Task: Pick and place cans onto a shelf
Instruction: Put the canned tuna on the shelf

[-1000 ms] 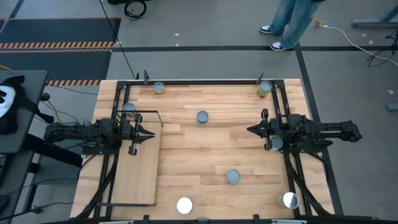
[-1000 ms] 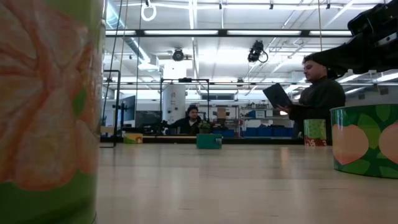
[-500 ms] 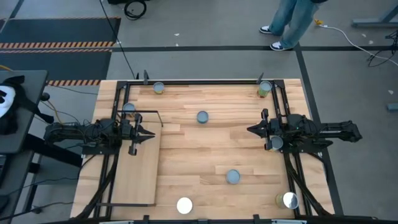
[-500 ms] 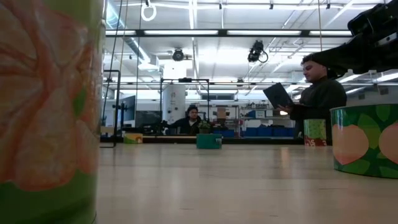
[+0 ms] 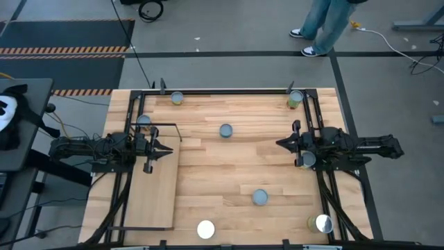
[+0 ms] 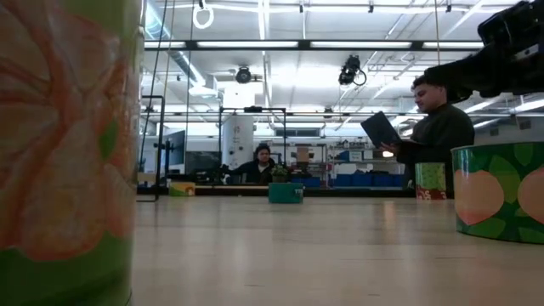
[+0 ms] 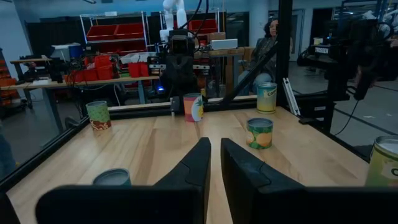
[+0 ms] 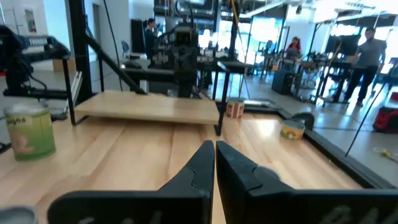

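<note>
The shelf [image 5: 154, 186], a light-wood board in a thin black frame, stands on the table's left part. Several cans stand upright and scattered on the tabletop: one at the middle [image 5: 225, 130], one toward the near side [image 5: 259, 197], two at the near edge [image 5: 205, 229] [image 5: 322, 223], two at the far edge [image 5: 177, 98] [image 5: 296, 98]. Another stands beside the shelf's far end [image 5: 143, 121], and one under my right arm [image 5: 307, 160]. My left gripper [image 5: 168, 148] is slightly open and empty above the shelf's far right corner. My right gripper [image 5: 279, 144] is shut and empty over the table's right part.
Black frame rails run along the table's left, right and far sides [image 5: 229, 91]. A person stands on the floor beyond the far edge [image 5: 325, 24]. The low view shows a can close by at the left [image 6: 68, 153] and people in the room behind.
</note>
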`<state>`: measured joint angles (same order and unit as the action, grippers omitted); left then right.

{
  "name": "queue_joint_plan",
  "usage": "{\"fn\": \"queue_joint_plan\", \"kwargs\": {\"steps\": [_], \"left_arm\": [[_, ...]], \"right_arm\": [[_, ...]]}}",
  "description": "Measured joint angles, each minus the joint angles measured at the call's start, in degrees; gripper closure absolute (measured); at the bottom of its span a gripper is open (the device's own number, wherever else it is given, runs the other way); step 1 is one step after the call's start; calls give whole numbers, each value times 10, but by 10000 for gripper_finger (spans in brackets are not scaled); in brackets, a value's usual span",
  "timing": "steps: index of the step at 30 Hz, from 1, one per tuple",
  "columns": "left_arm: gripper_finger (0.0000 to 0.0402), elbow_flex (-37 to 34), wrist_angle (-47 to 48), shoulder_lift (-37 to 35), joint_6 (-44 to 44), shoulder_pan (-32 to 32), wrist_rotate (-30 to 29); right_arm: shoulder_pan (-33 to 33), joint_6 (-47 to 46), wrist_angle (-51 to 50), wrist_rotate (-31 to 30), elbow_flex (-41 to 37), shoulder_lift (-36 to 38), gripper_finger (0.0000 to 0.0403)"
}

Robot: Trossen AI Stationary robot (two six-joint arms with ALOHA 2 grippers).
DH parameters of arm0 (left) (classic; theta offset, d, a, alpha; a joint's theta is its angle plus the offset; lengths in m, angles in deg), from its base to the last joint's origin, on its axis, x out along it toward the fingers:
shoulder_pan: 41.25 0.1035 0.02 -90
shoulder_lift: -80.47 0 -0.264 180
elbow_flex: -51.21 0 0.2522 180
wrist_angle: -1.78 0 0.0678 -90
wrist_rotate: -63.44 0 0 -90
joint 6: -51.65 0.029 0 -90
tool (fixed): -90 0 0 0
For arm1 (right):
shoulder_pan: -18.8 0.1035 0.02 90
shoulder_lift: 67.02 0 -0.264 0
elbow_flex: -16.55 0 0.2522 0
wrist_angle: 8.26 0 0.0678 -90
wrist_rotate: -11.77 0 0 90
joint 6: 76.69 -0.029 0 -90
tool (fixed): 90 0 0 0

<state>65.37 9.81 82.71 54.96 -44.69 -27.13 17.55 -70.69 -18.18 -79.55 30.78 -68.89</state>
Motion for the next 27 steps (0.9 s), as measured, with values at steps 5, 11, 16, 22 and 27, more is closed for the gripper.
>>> {"fn": "queue_joint_plan", "kwargs": {"steps": [5,11,16,22,27], "left_arm": [[359,0,0,0,0,0,0],[359,0,0,0,0,0,0],[359,0,0,0,0,0,0],[359,0,0,0,0,0,0],[359,0,0,0,0,0,0]], "right_arm": [[0,1,25,-1,0,0,380],[-1,-135,122,-106,0,0,380],[-1,-316,138,-270,4,0,380],[-1,-397,47,-192,62,-48,389],[-1,-370,-43,-133,127,-125,396]]}}
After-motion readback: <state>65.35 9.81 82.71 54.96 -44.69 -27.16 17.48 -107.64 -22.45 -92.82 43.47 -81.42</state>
